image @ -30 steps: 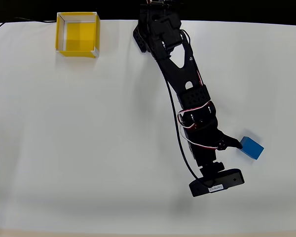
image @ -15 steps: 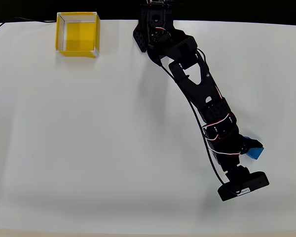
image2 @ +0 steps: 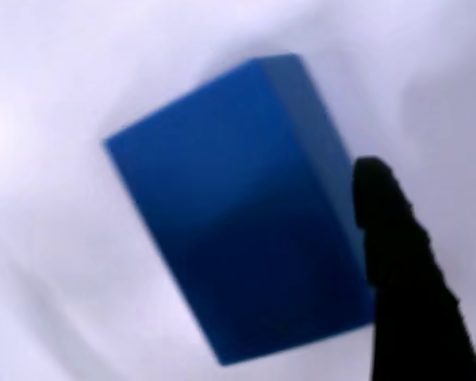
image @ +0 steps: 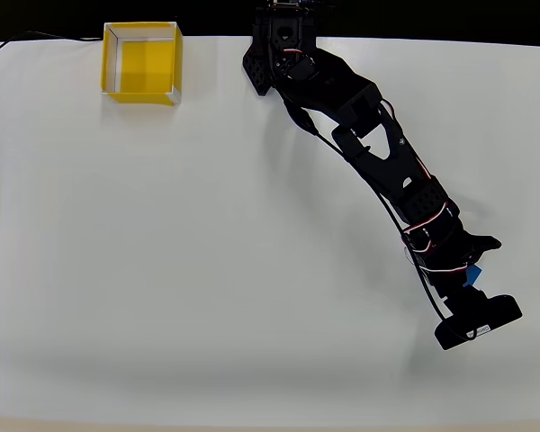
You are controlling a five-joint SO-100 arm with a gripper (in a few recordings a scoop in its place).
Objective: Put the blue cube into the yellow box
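Blue cube (image: 472, 275) is at the right side of the white worktop (image: 162, 270) in the overhead view, mostly covered by the arm (image: 378, 153); I only get a small blue sliver just beside the wrist. In the wrist view the blue cube (image2: 238, 214) takes up most of the pic, tilted w/ one corner toward the top, top face and a darker right face both visible, a bit blurred. One black finger (image2: 404, 278) rises from the bottom right corner, its tip at the cube's right edge; can't say if it's touching or just overlapping.

End effector (image: 475, 263) sits over the cube in the overhead view, w/ one dark finger jutting out to the right above the blue sliver. I see no second finger on the far side of the cube, but the jaws are wide apart, not closed on it. Cube looks to be lying on the worktop.

Yellow box (image: 142, 63) is at the top left of the worktop in the overhead view, open top up, white-edged walls, yellow floor bare. It's well apart from the cube, w/ the arm base (image: 283, 40) at the top edge between them.
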